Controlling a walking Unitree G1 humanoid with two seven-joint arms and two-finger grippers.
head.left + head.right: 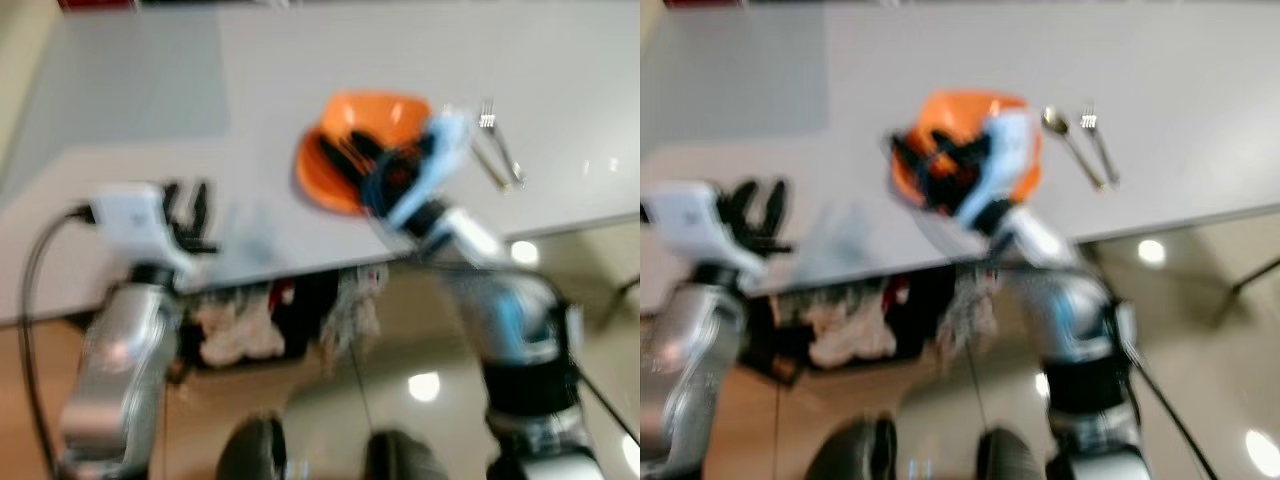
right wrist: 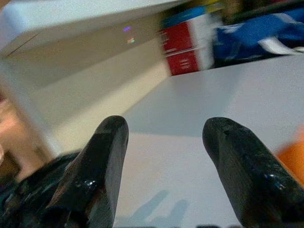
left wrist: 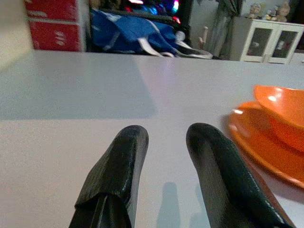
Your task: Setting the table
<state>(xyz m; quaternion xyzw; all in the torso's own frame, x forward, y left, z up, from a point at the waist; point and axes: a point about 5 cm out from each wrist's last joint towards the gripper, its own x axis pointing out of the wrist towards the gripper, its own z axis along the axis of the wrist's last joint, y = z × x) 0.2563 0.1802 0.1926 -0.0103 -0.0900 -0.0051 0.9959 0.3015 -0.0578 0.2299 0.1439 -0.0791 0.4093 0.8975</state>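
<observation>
Head views blurred. Grey table [image 1: 300, 80] across the upper frame, near edge running at a slant. On it, abt 12 o'clock from the robot, orange plate [image 1: 318, 175] w/ orange bowl [image 1: 385, 115] sitting on top. Just at 3 o'clock of the bowl, spoon [image 1: 1070, 145] and fork [image 1: 1100, 140] lying side by side, close together, apart from the plate.

Right gripper [image 1: 940, 165] reaching over the plate and bowl, black fingers spread across the orange; from the wrist cam, fingers [image 2: 102, 166] wide apart, nothing between them, table surface below, orange edge peeking at one side. Contact w/ the bowl: can't tell through the blur.

Left gripper [image 1: 188, 215] at abt 10 o'clock, hovering over the table's near edge, well apart from the plate. Wrist cam: fingers [image 3: 118, 175] narrowly parted, nothing held, pointing along the bare tabletop, plate and bowl off toward one side.

Below the table edge, a heap of cloth-like stuff [image 1: 270, 320], red, dark and pale, too blurred to name. Glossy floor [image 1: 430, 385] w/ light spots at 5 o'clock. Far behind the table, red boxes [image 3: 54, 23], blue bag [image 3: 128, 33], white cabinet [image 3: 268, 40].
</observation>
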